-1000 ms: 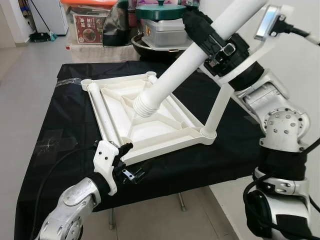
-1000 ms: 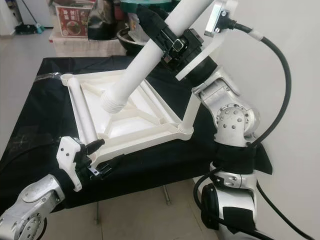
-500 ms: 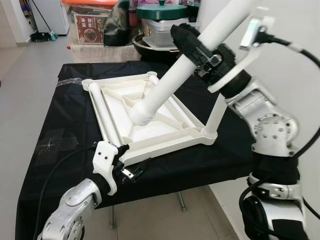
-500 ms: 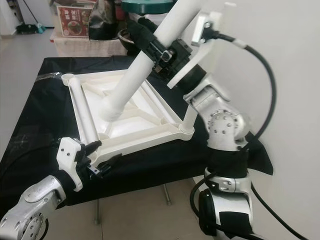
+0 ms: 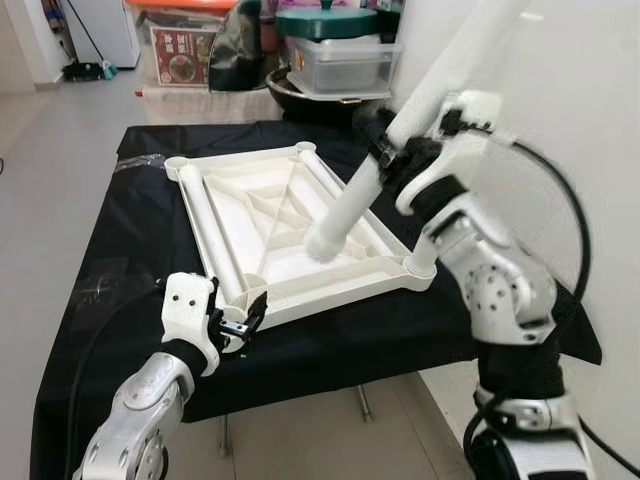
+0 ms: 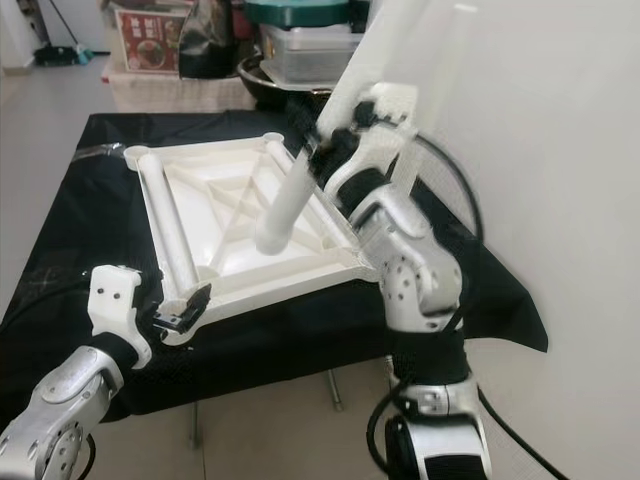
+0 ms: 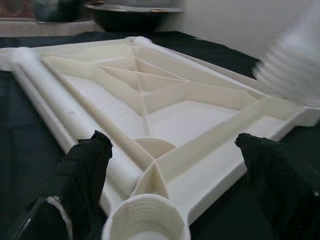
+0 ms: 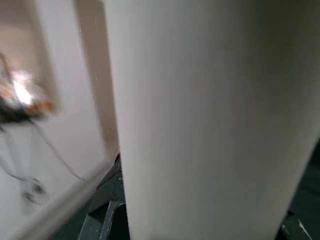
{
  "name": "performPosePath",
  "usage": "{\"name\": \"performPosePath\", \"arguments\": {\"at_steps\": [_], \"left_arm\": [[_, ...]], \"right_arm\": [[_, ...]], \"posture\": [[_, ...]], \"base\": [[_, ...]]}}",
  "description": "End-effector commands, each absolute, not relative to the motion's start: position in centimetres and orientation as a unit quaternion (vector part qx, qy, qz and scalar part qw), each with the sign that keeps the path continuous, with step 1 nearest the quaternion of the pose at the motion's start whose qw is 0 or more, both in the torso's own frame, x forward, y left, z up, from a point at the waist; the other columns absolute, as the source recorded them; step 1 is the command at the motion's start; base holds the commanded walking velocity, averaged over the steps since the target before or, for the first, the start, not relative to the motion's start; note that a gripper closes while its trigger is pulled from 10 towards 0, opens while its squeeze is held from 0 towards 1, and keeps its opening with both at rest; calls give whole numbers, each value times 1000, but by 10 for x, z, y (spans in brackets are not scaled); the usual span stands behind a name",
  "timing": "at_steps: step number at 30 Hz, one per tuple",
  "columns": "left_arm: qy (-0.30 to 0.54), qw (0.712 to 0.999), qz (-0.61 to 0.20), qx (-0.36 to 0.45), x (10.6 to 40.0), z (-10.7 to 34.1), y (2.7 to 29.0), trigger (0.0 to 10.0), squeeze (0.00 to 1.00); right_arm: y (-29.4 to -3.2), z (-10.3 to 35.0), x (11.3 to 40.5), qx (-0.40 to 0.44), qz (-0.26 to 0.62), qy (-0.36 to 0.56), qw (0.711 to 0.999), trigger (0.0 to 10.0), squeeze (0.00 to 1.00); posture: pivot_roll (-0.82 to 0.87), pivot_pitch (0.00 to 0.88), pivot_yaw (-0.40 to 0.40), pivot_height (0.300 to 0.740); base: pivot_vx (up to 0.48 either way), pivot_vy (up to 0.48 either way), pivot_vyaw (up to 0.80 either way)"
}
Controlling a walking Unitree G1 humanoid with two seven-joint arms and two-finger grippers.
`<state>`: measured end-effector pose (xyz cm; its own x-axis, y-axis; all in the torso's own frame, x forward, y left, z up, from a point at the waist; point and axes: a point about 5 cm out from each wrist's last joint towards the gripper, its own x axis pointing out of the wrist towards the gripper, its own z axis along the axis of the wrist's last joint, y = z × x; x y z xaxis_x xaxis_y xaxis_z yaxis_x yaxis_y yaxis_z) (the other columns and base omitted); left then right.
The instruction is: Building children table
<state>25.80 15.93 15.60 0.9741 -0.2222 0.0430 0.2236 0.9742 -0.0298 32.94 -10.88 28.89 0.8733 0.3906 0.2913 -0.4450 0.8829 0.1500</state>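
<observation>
Two grippers at work. Left gripper [image 7: 165, 200] nearest, fingers spread wide either side of threaded corner socket [image 7: 146, 222] of the upturned white tabletop [image 5: 270, 215], not clamped; tabletop lies ribs-up on black cloth [image 5: 120, 230] just ahead of it; beyond, right gripper [image 5: 395, 160] clamped on white table leg [image 5: 385, 150], tilted, its threaded end hanging over the tabletop, short of the right corner socket [image 5: 418, 268]; farthest back, pots & boxes [image 5: 320, 50] behind the cloth.
</observation>
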Motion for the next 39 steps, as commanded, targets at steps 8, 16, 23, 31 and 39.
{"name": "performPosePath", "arguments": {"at_steps": [8, 16, 23, 31, 39], "left_arm": [[-18, 997, -76, -12, 256, 160, 164, 10000, 0], [-19, 996, -82, 27, 261, 157, 161, 10000, 0], [-36, 968, -244, -44, 259, 168, 137, 10000, 0], [-24, 939, -343, 10, 264, 168, 132, 10000, 0], [-39, 940, -336, 41, 271, 179, 140, 10000, 0]], "right_arm": [[-101, 268, 318, 115, 199, -118, 966, 10000, 0], [-95, 268, 316, 88, 211, -125, 965, 10000, 0], [-82, 293, 318, 143, 267, -150, 941, 10000, 0], [-51, 312, 315, 132, 345, -168, 914, 10000, 0], [-40, 303, 306, 93, 398, -156, 899, 10000, 0]], "posture": [[90, 0, -85, 740], [90, 0, -82, 740], [75, 0, -77, 740], [68, 0, -67, 740], [66, 0, -68, 740]], "base": [[0, 0, 0], [0, 0, 0], [0, 0, 0], [0, 0, 0], [0, 0, 0]]}}
